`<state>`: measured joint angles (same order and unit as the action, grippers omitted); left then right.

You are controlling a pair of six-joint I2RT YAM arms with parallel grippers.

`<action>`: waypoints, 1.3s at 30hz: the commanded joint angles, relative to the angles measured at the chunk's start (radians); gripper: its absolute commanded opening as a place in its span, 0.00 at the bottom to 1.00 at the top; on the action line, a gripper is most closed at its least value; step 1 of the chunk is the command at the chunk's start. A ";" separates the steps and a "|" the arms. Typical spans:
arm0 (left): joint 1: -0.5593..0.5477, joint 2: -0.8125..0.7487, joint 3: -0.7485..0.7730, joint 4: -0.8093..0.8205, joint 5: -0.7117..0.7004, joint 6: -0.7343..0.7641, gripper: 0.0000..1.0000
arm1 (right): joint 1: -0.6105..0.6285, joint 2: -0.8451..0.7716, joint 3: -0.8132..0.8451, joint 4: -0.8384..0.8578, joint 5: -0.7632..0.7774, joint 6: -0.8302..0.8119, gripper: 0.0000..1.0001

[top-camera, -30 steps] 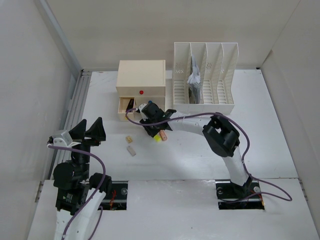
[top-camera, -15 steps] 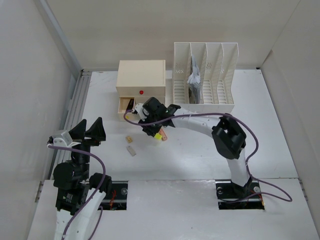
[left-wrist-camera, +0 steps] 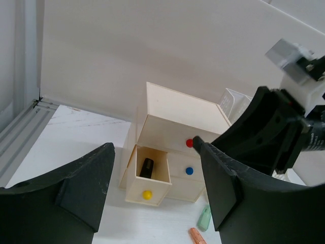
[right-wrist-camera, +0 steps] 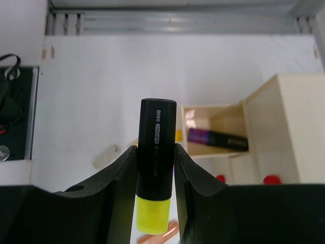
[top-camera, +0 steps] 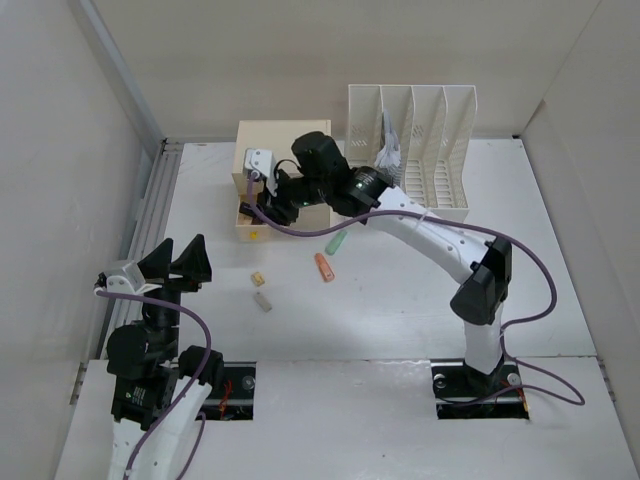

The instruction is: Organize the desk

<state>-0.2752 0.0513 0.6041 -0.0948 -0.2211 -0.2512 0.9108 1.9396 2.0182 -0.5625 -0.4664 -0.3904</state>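
Pale walls close in a white table (top-camera: 400, 310) that fills the scene, with a grooved rail (top-camera: 150, 215) along its left edge. At the far side stand a cream drawer box (top-camera: 270, 135) and, to its right, a slotted file rack (top-camera: 440, 130).

The tidying looks partly done. The box's lower left drawer (left-wrist-camera: 137, 188) is pulled open and holds a dark marker (right-wrist-camera: 218, 140). The right arm (top-camera: 430, 225) reaches over that drawer, its jaws pinching a yellow highlighter (right-wrist-camera: 157, 127) by its black barrel, so this one seems about to go in. Left to put away, as far as can be judged: a green pen (top-camera: 337, 243) and an orange pen (top-camera: 324, 267) near the middle, and two small beige pieces (top-camera: 257, 279) (top-camera: 263, 300) a little nearer. The left arm (top-camera: 150, 350) waits at the near left, jaws spread and holding nothing.

On the highlighter's barrel "S600" can be read; the smaller lettering beside it is too fine to make out.
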 commanded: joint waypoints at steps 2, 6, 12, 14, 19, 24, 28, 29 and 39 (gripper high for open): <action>-0.005 0.015 0.005 0.046 -0.011 0.009 0.65 | -0.061 0.044 0.080 0.141 -0.238 -0.036 0.00; -0.005 0.024 0.005 0.046 -0.011 0.009 0.65 | -0.113 0.140 0.100 0.263 -0.428 0.056 0.00; -0.005 0.033 0.005 0.046 -0.020 0.009 0.65 | -0.124 0.248 0.166 0.337 -0.428 0.091 0.00; -0.005 0.033 0.005 0.046 -0.020 0.009 0.65 | -0.124 0.266 0.198 0.349 -0.419 0.091 0.00; -0.005 0.051 0.005 0.046 -0.029 0.009 0.65 | -0.124 0.318 0.264 0.368 -0.419 0.116 0.00; -0.005 0.051 0.005 0.046 -0.029 0.018 0.65 | -0.124 0.341 0.283 0.388 -0.383 0.166 0.00; 0.004 0.061 0.005 0.046 -0.029 0.018 0.65 | -0.124 0.360 0.283 0.423 -0.327 0.238 0.00; 0.004 0.061 0.005 0.046 -0.029 0.018 0.65 | -0.124 0.370 0.283 0.423 -0.312 0.251 0.00; 0.004 0.061 0.005 0.046 -0.029 0.018 0.65 | -0.063 0.401 0.292 0.423 -0.120 0.300 0.00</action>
<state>-0.2733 0.1028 0.6041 -0.0948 -0.2420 -0.2443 0.8143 2.3310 2.2623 -0.1986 -0.6533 -0.1219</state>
